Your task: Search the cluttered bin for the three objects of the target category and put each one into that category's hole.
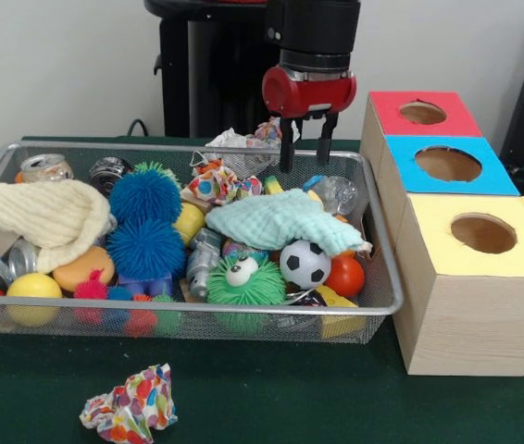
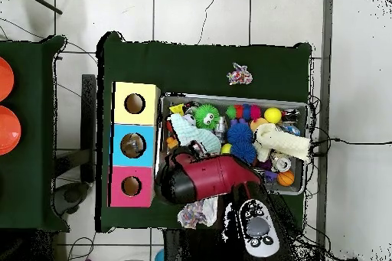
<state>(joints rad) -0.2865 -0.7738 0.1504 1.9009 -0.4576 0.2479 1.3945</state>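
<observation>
Gripper [image 1: 306, 141], fingers apart and empty, hangs upper centre over the bin [image 1: 384, 277]; descending, it could snag the green cloth [image 1: 276, 220] or crumpled paper [image 1: 234, 148].

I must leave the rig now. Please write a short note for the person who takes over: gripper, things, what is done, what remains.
Gripper: open, empty, above the far side of the wire bin.
Bin: full of mixed toys, cloths, cans and balls.
Boxes beside it: red hole, blue hole, yellow hole. The overhead view hints at something in the blue one; I cannot tell what.
One crumpled patterned paper lies on the table outside the bin.
Done: not clear. Left: search, pick and drop the target objects.
</observation>
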